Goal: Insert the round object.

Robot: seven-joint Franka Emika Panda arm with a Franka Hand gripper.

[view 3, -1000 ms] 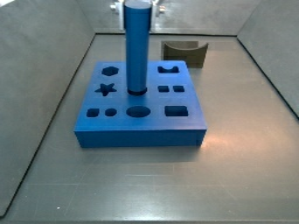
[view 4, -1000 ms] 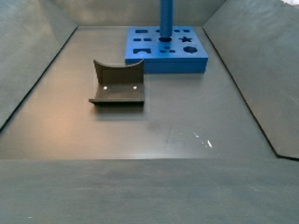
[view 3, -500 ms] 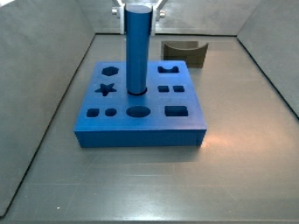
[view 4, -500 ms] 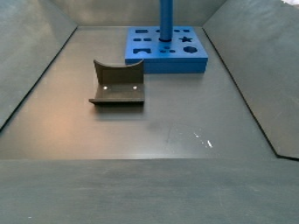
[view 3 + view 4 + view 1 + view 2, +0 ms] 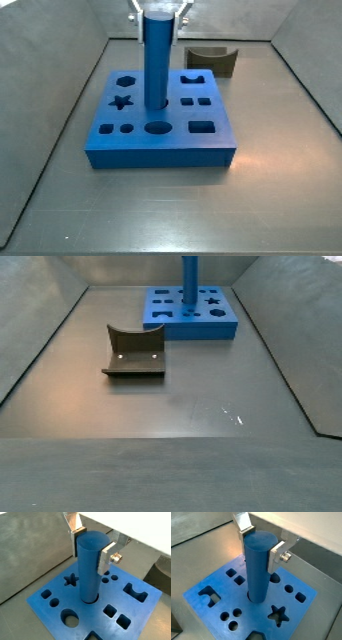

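Note:
The round object, a tall bright blue cylinder, stands upright with its lower end on the rim of a hole in the middle of the flat blue block. It also shows in the other side view and in both wrist views. My gripper is at the cylinder's top, with a silver finger pressed against each side, shut on it. It shows in the other wrist view and at the upper edge of a side view. The block lies near the far wall.
A dark olive curved block lies on the floor apart from the blue block; in a side view it sits behind the block. Grey walls enclose the floor. A larger round hole in the block's front row stands open.
The cylinder and my gripper have sunk a little lower, the cylinder onto the block. Nothing else has moved.

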